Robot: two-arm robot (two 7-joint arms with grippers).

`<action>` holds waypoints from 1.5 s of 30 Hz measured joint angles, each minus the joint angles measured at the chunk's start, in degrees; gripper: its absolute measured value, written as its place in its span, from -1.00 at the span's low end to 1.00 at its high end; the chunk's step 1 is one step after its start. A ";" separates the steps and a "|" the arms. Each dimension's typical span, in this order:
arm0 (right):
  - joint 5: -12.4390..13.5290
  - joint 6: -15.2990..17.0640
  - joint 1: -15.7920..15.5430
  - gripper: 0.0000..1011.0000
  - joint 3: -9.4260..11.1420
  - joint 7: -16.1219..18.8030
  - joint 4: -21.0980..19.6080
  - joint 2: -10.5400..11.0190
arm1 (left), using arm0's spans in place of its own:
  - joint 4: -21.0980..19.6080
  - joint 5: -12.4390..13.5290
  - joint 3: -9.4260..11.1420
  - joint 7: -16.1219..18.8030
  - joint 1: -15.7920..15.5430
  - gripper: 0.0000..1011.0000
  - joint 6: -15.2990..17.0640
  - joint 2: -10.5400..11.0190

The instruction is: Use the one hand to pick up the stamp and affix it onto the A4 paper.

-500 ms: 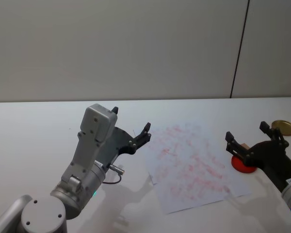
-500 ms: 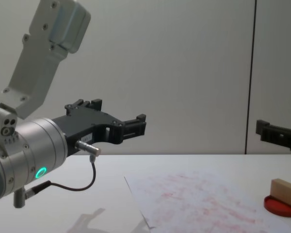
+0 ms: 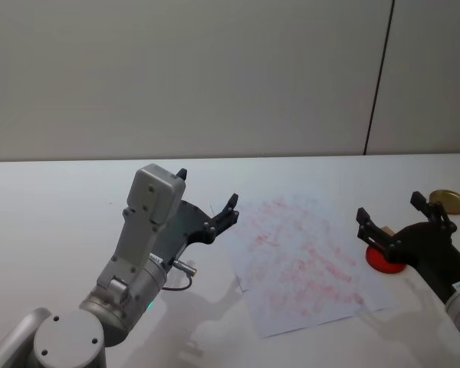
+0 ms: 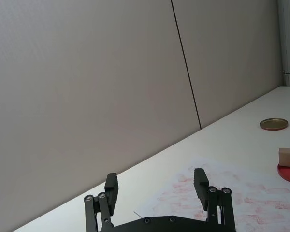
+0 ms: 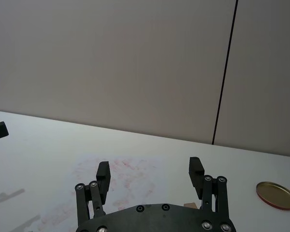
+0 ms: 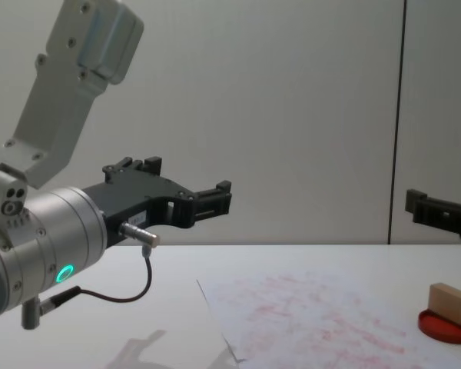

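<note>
left claw (image 3: pixel 207 192): fingers apart, empty, raised over the bench (image 3: pixel 61 199) left of the paper
paper (image 3: pixel 307 261): flat, between both claws
stamp (image 6: pixel 452 303): on red pad (image 6: pixel 444 329), just right of paper
right claw (image 3: pixel 390 208): fingers apart, empty, above stamp, not touching

Red ink pad (image 6: pixel 446 329), gold lid (image 3: pixel 448 201), white table (image 3: pixel 61 199), grey wall (image 3: pixel 215 77)

It looks like a robot lab or test room: a plain white tabletop (image 3: pixel 54 192), a blank grey panelled wall (image 3: pixel 176 77) with one dark seam (image 3: pixel 379 77), and a silver robot arm (image 6: pixel 54 231) with a green light (image 6: pixel 64 272).
</note>
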 joint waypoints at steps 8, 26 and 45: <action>0.07 0.08 0.01 0.98 0.12 0.07 0.08 0.04 | 0.00 0.00 0.00 0.00 0.00 0.96 0.00 0.00; 3.51 2.29 1.15 0.98 2.08 2.86 4.57 1.44 | 0.00 0.00 0.00 0.00 0.00 0.96 0.00 0.00; 4.87 2.86 3.88 0.98 3.48 7.38 11.79 2.26 | 0.00 0.00 0.00 0.00 0.00 0.96 0.00 0.00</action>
